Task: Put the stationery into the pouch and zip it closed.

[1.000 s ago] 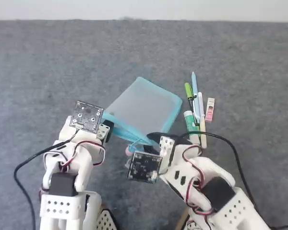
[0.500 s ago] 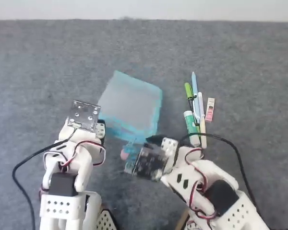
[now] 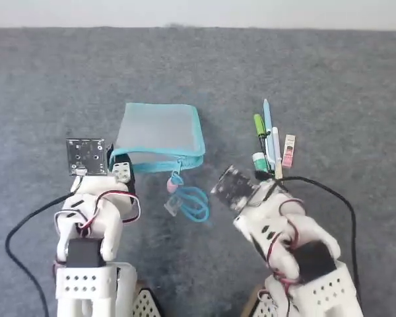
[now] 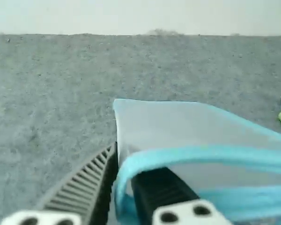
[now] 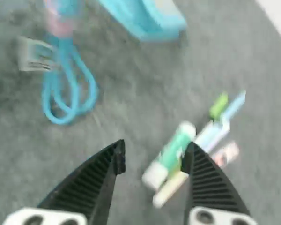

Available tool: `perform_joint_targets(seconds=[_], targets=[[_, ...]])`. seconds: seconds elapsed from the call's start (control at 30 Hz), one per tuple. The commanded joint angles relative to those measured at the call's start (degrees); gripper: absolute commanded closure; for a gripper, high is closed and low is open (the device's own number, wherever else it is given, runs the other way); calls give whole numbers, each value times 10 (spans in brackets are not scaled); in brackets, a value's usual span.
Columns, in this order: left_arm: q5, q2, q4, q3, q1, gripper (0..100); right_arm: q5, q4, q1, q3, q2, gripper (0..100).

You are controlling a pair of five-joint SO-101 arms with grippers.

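Note:
The translucent pouch (image 3: pixel 160 131) with teal edging lies left of centre, its zip edge toward the arms. My left gripper (image 3: pixel 122 169) is shut on the pouch's near left corner; in the left wrist view the teal rim (image 4: pixel 124 180) runs between the jaws. A teal cord loop (image 3: pixel 190 202) with a pink pull and a tag trails from the zip. The stationery lies bunched to the right: a green marker (image 3: pixel 259 127), a blue pen (image 3: pixel 268 122), a glue stick (image 3: pixel 259 162) and a pink eraser (image 3: pixel 288 150). My right gripper (image 5: pixel 155 152) hangs open just short of the glue stick (image 5: pixel 171 149).
Grey carpet (image 3: pixel 317 72) covers the whole table. Bare carpet lies between the pouch and the stationery, and beyond both. The cord loop (image 5: pixel 65 96) lies on the carpet between the two arms.
The pouch swung left and settled flat, now held by the left gripper. The right gripper left the pouch's near edge and moved right toward the stationery.

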Motion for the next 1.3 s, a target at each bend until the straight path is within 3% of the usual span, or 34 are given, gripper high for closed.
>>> perform_joint_targets(seconds=[0.0,0.17,0.27,0.5,0.93,1.27], targets=[[12,9,-23,-10,-4,989,-25,-22,86,-18,80,846],[11,9,-22,-10,-9,989,-42,-50,198,-63,190,854],[10,9,-22,-10,-9,989,-45,-69,228,-90,250,854],[9,8,-21,-9,-10,989,-120,-80,230,-193,394,851],[8,7,-21,-9,-10,988,-143,-98,230,-487,767,757],[8,4,-24,-2,-10,988,-146,-117,248,-558,919,757]])
